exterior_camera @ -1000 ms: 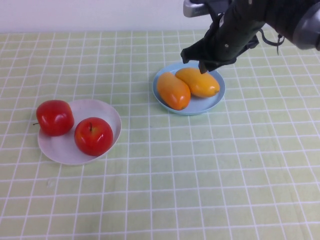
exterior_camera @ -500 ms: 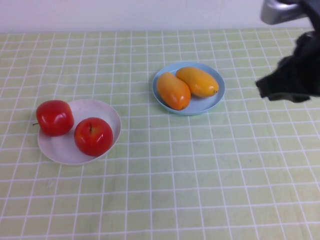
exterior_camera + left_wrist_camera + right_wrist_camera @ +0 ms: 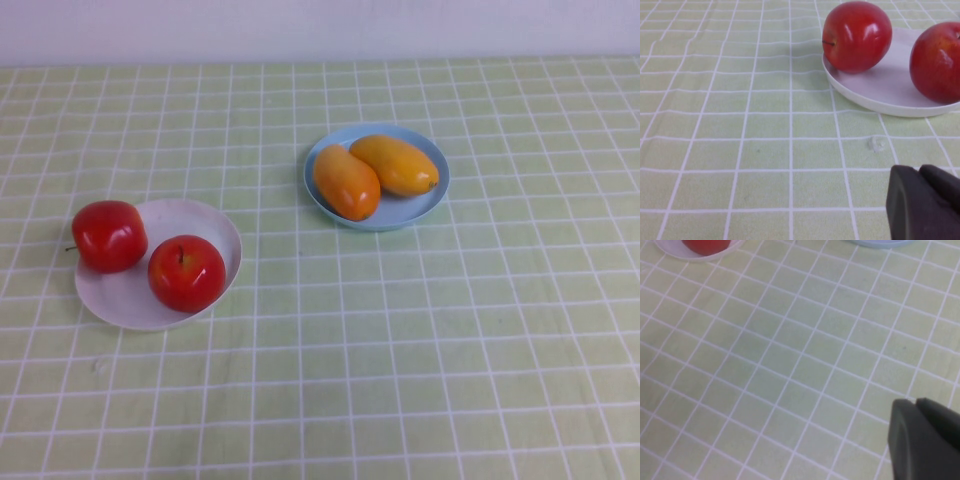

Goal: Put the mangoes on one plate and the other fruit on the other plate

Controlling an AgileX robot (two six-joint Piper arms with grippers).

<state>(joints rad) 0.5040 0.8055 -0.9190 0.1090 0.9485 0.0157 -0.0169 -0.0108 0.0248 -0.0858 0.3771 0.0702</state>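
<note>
Two orange-yellow mangoes lie side by side on the light blue plate. On the white plate sit two red apples, the left one resting over the rim. Neither arm shows in the high view. The left wrist view has the apples on the white plate ahead, with my left gripper shut and empty over the cloth short of the plate. My right gripper is shut and empty above bare cloth.
A green cloth with a white grid covers the table up to a pale wall at the back. In the right wrist view, the white plate's edge and the blue plate's edge show far off.
The right arm has pulled away from above the blue plate, swung right and left the high view. The mangoes and apples have not moved.
</note>
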